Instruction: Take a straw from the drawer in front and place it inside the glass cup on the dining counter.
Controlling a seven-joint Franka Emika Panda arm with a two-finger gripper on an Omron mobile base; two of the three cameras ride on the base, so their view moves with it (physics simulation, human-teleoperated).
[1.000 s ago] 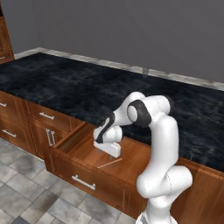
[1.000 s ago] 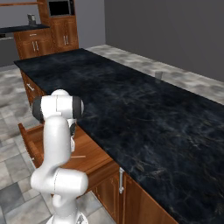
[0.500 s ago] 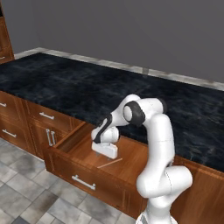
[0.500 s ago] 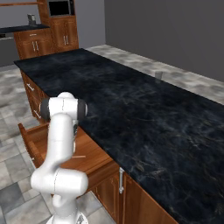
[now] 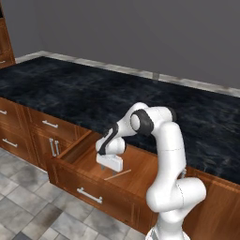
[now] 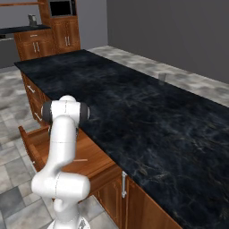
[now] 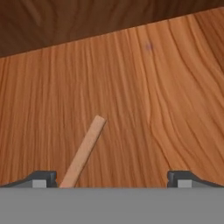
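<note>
Hand view: one straw (image 7: 83, 152) on the drawer (image 7: 144, 100) floor, between the spread claw (image 7: 112, 178) tips.

The straw (image 5: 117, 175) lies flat in the open drawer (image 5: 140, 171), under the table's (image 5: 70, 91) near edge. The gripper (image 5: 108, 163) hangs just at its ten o'clock. The glass cup (image 6: 162, 77) stands on the table's far side.

Place: a rendered home kitchen
Island: black stone tabletop (image 6: 147, 120) on wood cabinets (image 5: 28, 136)
Floor: grey tiles (image 5: 23, 206)
Far wall: built-in microwave (image 6: 58, 8)

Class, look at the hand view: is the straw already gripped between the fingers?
No, the straw lies flat on the drawer floor.
</note>
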